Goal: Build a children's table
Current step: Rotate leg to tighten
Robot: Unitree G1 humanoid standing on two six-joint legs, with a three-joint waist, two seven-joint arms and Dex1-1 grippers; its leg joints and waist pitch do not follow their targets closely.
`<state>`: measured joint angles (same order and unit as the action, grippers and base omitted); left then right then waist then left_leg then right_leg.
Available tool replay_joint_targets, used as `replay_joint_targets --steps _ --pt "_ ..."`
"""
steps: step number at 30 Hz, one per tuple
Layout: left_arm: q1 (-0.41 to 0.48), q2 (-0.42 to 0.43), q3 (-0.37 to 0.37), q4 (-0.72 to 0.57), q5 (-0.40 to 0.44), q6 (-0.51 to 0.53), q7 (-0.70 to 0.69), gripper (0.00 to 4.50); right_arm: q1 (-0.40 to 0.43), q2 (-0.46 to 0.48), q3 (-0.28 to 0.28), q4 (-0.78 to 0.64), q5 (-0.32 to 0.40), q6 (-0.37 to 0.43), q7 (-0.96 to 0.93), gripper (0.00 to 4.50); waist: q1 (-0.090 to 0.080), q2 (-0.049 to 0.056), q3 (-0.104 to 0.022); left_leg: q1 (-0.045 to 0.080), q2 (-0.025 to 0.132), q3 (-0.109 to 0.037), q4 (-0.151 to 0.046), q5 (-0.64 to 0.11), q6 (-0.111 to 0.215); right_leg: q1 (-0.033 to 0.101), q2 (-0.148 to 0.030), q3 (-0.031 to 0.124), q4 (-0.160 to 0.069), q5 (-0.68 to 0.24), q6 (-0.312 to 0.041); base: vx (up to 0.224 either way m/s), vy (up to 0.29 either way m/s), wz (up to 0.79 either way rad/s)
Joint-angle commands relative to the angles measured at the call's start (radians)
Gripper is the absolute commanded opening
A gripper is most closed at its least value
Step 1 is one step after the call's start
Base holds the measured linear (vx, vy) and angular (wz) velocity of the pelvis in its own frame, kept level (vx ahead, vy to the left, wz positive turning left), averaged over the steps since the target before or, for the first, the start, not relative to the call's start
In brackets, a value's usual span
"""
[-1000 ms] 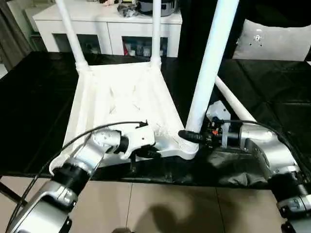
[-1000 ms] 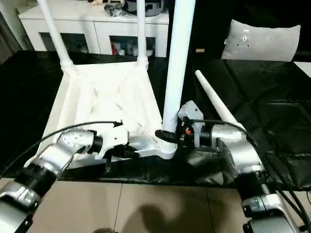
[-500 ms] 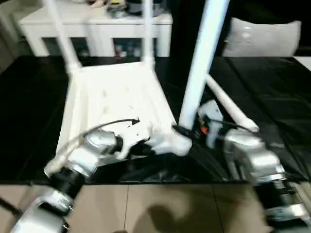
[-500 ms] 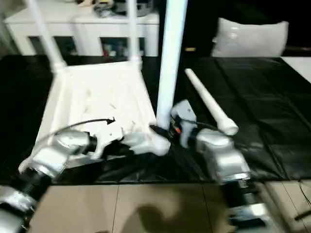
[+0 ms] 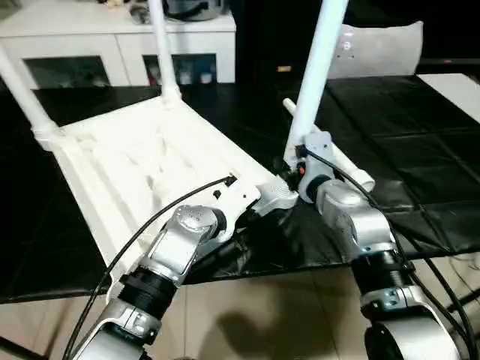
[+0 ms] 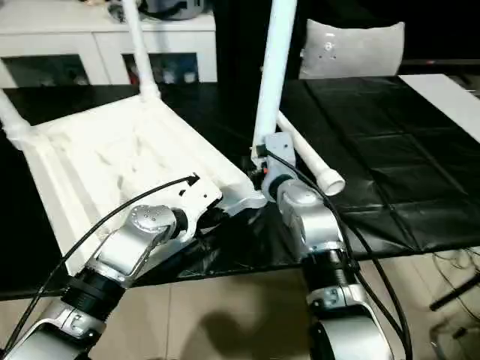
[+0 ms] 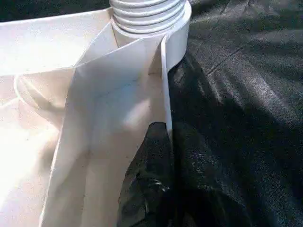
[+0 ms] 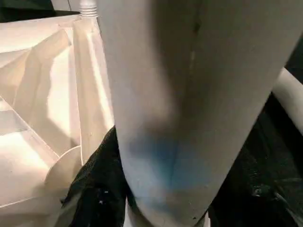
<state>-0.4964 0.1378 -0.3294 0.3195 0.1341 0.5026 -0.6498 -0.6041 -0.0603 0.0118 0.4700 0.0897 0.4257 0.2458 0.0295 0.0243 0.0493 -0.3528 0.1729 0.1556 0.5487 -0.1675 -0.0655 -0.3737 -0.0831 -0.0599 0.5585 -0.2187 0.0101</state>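
The children's table lies upside down, its ribbed white top (image 5: 135,165) on the black table. Two legs (image 5: 161,45) stand in the far corner sockets. A third leg (image 5: 319,67) stands upright over the near right corner socket (image 5: 279,196). My right gripper (image 5: 294,166) is shut on this leg just above its base, and the leg (image 8: 175,94) shows between the black fingers (image 8: 97,189). My left gripper (image 5: 253,212) is shut on the top's thin rim beside that socket, its fingers (image 7: 151,161) pinching the wall below the ribbed collar (image 7: 149,12). A fourth leg (image 6: 307,157) lies loose behind the right gripper.
A long white cabinet (image 5: 90,37) stands behind the black table (image 5: 420,135), and a white cushion (image 5: 379,49) sits at the back right. The table's front edge runs just under my forearms, with tiled floor (image 5: 262,315) below. Black cables loop from both wrists.
The whole picture has swung and tilted, so the camera has moved. Both grippers keep their holds, and the third leg still stands at the near right corner.
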Motion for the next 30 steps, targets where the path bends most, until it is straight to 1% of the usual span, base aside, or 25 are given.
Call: replay_joint_targets --steps 1,4,5,6,7,8,10,11,13,14,15,16,17,18,19,20,21,22,23,24,25,26,27,28,30 --pt "-0.008 -0.021 -0.051 -0.065 -0.006 -0.022 -0.022 0.00 0.054 0.029 0.030 0.166 0.008 0.077 0.016 2.56 -0.003 0.007 -0.022 0.011 0.043 -0.038 -0.091 -0.632 -0.045 -0.005 -0.064 0.028 -0.099 -0.562 -0.060 0.000 0.000 0.00" --pt "-0.005 -0.022 -0.053 -0.071 -0.003 -0.026 -0.024 0.00 0.032 0.029 0.013 0.210 0.017 0.042 0.015 2.65 -0.001 0.004 -0.022 0.022 0.042 -0.034 -0.086 -0.638 -0.044 -0.013 -0.068 0.029 -0.105 -0.575 -0.069 0.000 0.000 0.00" --pt "-0.004 -0.021 -0.053 -0.072 -0.003 -0.027 -0.024 0.00 0.031 0.028 0.011 0.212 0.018 0.040 0.017 2.77 0.002 0.001 -0.026 0.016 0.043 -0.032 -0.085 -0.600 -0.036 -0.006 -0.069 0.030 -0.100 -0.544 -0.076 0.000 0.000 0.00" --pt "-0.006 -0.019 -0.051 -0.069 -0.002 -0.030 -0.024 0.00 0.031 0.024 0.010 0.209 0.018 0.036 0.024 2.91 0.003 0.001 -0.027 0.011 0.043 -0.030 -0.086 -0.578 -0.031 -0.004 -0.067 0.032 -0.096 -0.519 -0.082 0.000 0.000 0.00" --pt "-0.010 -0.012 -0.046 -0.063 -0.002 -0.035 -0.024 0.00 0.035 0.017 0.010 0.197 0.015 0.034 0.037 2.91 0.008 0.002 -0.027 0.012 0.044 -0.025 -0.086 -0.553 -0.027 -0.006 -0.066 0.035 -0.095 -0.488 -0.094 0.000 0.000 0.00" --pt "-0.014 -0.005 -0.041 -0.055 0.001 -0.041 -0.021 0.00 0.044 0.008 0.012 0.179 0.013 0.025 0.053 3.07 0.011 0.002 -0.027 0.011 0.045 -0.021 -0.086 -0.533 -0.025 -0.005 -0.065 0.037 -0.092 -0.457 -0.106 0.000 0.000 0.00" --pt "-0.026 0.008 -0.033 -0.032 0.003 -0.054 -0.019 0.00 0.060 -0.011 0.014 0.146 0.013 0.022 0.084 3.07 0.016 0.000 -0.034 0.003 0.048 -0.018 -0.086 -0.473 -0.018 0.006 -0.064 0.039 -0.081 -0.383 -0.124 0.000 0.000 0.00" --pt "-0.033 0.017 -0.031 -0.020 0.007 -0.065 -0.021 0.00 0.073 -0.023 0.019 0.123 0.012 0.017 0.102 3.13 0.022 0.000 -0.040 0.002 0.050 -0.013 -0.083 -0.421 -0.011 0.007 -0.064 0.041 -0.075 -0.316 -0.142 0.000 0.000 0.00" --pt "-0.042 0.028 -0.027 -0.003 0.010 -0.079 -0.022 0.00 0.091 -0.038 0.023 0.086 0.016 0.004 0.127 3.44 0.028 -0.002 -0.042 -0.001 0.051 -0.004 -0.080 -0.369 0.007 0.009 -0.061 0.039 -0.069 -0.267 -0.162 0.000 0.000 0.00" --pt "-0.060 0.050 -0.015 0.033 0.011 -0.114 -0.031 0.00 0.139 -0.075 0.030 -0.007 0.038 -0.014 0.191 3.51 0.034 0.001 -0.038 0.001 0.049 -0.001 -0.080 -0.387 0.012 0.008 -0.060 0.036 -0.077 -0.335 -0.144 0.000 0.000 0.00" --pt "-0.066 0.058 -0.011 0.044 0.010 -0.126 -0.036 0.00 0.157 -0.087 0.030 -0.043 0.052 -0.022 0.223 3.54 0.042 0.001 -0.039 0.008 0.050 0.002 -0.077 -0.397 0.012 0.002 -0.063 0.038 -0.084 -0.364 -0.131 0.000 0.000 0.00" --pt "-0.069 0.063 -0.010 0.054 0.009 -0.139 -0.043 0.00 0.170 -0.098 0.030 -0.068 0.066 -0.021 0.248 3.64 0.048 0.002 -0.045 -0.001 0.051 -0.001 -0.078 -0.368 0.010 0.011 -0.068 0.040 -0.078 -0.348 -0.128 0.000 0.000 0.00" --pt "-0.073 0.075 -0.012 0.071 0.010 -0.178 -0.059 0.00 0.193 -0.119 0.034 -0.106 0.085 -0.046 0.299 3.78 0.048 0.000 -0.046 -0.010 0.050 -0.003 -0.079 -0.340 0.014 0.019 -0.066 0.038 -0.074 -0.327 -0.126 0.000 0.000 0.00" --pt "-0.074 0.084 -0.016 0.083 0.009 -0.205 -0.077 0.00 0.210 -0.137 0.039 -0.133 0.097 -0.077 0.344 3.88 0.051 -0.001 -0.048 -0.013 0.051 -0.002 -0.078 -0.316 0.020 0.021 -0.066 0.036 -0.074 -0.307 -0.123 0.000 0.000 0.00" --pt "-0.074 0.093 -0.021 0.094 0.008 -0.229 -0.099 0.00 0.226 -0.156 0.039 -0.159 0.114 -0.091 0.387 3.94 0.057 0.003 -0.052 -0.004 0.054 0.002 -0.072 -0.301 0.028 0.013 -0.064 0.038 -0.070 -0.262 -0.134 0.000 0.000 0.00" --pt "-0.074 0.103 -0.030 0.102 0.008 -0.257 -0.117 0.00 0.238 -0.170 0.036 -0.176 0.124 -0.100 0.421 4.00 0.060 0.005 -0.056 -0.012 0.052 0.003 -0.068 -0.258 0.037 0.022 -0.064 0.037 -0.059 -0.191 -0.156 0.000 0.000 0.00" --pt "-0.072 0.111 -0.037 0.106 0.005 -0.273 -0.137 0.00 0.245 -0.189 0.040 -0.182 0.122 -0.116 0.450 4.09 0.060 0.003 -0.057 -0.018 0.051 0.002 -0.065 -0.230 0.044 0.026 -0.064 0.036 -0.055 -0.154 -0.165 0.000 0.000 0.00" --pt "-0.070 0.125 -0.048 0.112 0.001 -0.300 -0.171 0.00 0.256 -0.217 0.047 -0.190 0.118 -0.142 0.492 4.21 0.064 0.006 -0.063 -0.020 0.052 0.002 -0.058 -0.184 0.057 0.029 -0.066 0.033 -0.046 -0.086 -0.184 0.000 0.000 0.00" --pt "-0.067 0.145 -0.063 0.117 -0.002 -0.349 -0.211 0.00 0.264 -0.260 0.056 -0.187 0.108 -0.184 0.548 4.32 0.063 0.005 -0.070 -0.024 0.048 0.004 -0.046 -0.124 0.075 0.031 -0.062 0.032 -0.031 0.021 -0.211 0.000 0.000 0.00" --pt "-0.067 0.148 -0.065 0.119 -0.002 -0.359 -0.218 0.00 0.266 -0.268 0.058 -0.188 0.107 -0.191 0.558 4.39 0.064 0.006 -0.073 -0.024 0.048 0.005 -0.040 -0.097 0.085 0.030 -0.061 0.032 -0.024 0.076 -0.226 0.000 0.000 0.00" --pt "-0.067 0.157 -0.071 0.123 -0.004 -0.376 -0.234 0.00 0.266 -0.283 0.057 -0.186 0.108 -0.201 0.578 4.48 0.064 0.009 -0.073 -0.024 0.046 0.009 -0.029 -0.056 0.117 0.026 -0.056 0.031 -0.009 0.185 -0.269 0.000 0.000 0.00" --pt "-0.067 0.171 -0.080 0.128 -0.005 -0.398 -0.262 0.00 0.259 -0.303 0.055 -0.180 0.108 -0.215 0.605 4.48 0.065 0.013 -0.074 -0.025 0.045 0.009 -0.027 -0.055 0.126 0.028 -0.057 0.029 -0.008 0.193 -0.276 0.000 0.000 0.00" --pt "-0.067 0.186 -0.090 0.134 -0.008 -0.426 -0.291 0.00 0.252 -0.320 0.051 -0.177 0.108 -0.227 0.628 4.48 0.066 0.013 -0.075 -0.021 0.047 0.010 -0.025 -0.060 0.137 0.028 -0.058 0.029 -0.007 0.196 -0.288 0.000 0.000 0.00" --pt "-0.066 0.199 -0.098 0.133 -0.012 -0.443 -0.322 0.00 0.240 -0.337 0.048 -0.165 0.108 -0.242 0.653 4.48 0.069 0.018 -0.075 -0.021 0.048 0.009 -0.024 -0.062 0.141 0.028 -0.059 0.028 -0.006 0.190 -0.292 0.000 0.000 0.00" --pt "-0.067 0.216 -0.107 0.138 -0.021 -0.470 -0.370 0.00 0.220 -0.365 0.050 -0.142 0.107 -0.268 0.698 4.48 0.071 0.020 -0.072 -0.020 0.052 0.010 -0.025 -0.082 0.138 0.027 -0.057 0.026 -0.007 0.151 -0.298 0.000 0.000 0.00"
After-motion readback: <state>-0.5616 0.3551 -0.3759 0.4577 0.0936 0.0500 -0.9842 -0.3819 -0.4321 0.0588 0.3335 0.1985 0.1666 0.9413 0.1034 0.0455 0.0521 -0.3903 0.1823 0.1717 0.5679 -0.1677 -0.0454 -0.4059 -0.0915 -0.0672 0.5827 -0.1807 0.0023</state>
